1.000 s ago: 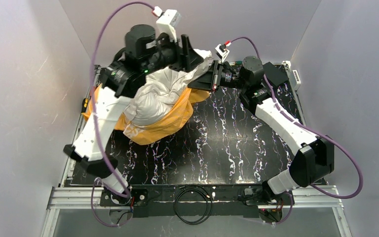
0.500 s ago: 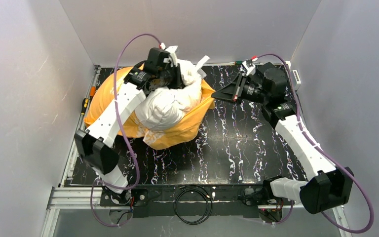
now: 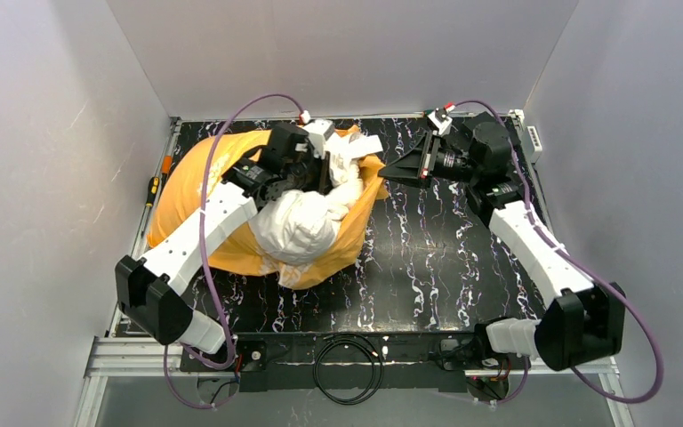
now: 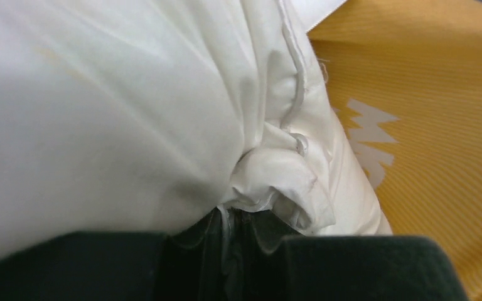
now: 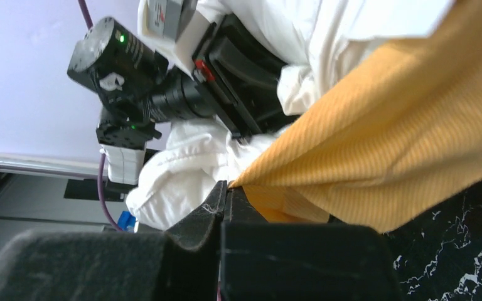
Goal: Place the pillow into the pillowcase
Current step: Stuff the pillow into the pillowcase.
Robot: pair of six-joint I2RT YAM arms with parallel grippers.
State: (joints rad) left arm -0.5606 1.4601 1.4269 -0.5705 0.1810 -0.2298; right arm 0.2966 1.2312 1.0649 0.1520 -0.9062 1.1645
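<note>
Down has come the left arm [image 3: 204,222] from its raised reach of a second ago. With it the pillow [image 3: 302,227] has sunk lower into the pillowcase [image 3: 200,173]. The right arm [image 3: 534,245] has drawn its elbow back toward the near edge.

Nearest the top camera, a black cable loop [image 3: 316,366] lies on the frame between the two bases. Beyond it stretches the black marbled table [image 3: 427,258]. On its left half sits the bright orange pillowcase, bulging and rumpled, with its opening on the right-hand side. The off-white pillow swells out of that opening — part inside, part still out.

Farther back, the left gripper [image 4: 245,219] is pinched tight on a bunched fold at the pillow's seam, with white fabric squeezed between its dark jaws. Just right of that fold, white lettering [image 4: 367,144] shows on the orange cloth.

Across from it, the right gripper [image 5: 226,191] is pressed together on the rim of the pillowcase's opening — the orange edge runs straight out from its tips, lifted off the table. The two grippers stand near each other, with the far end of the pillow between them. Grey walls [image 3: 347,53] close the far side.
</note>
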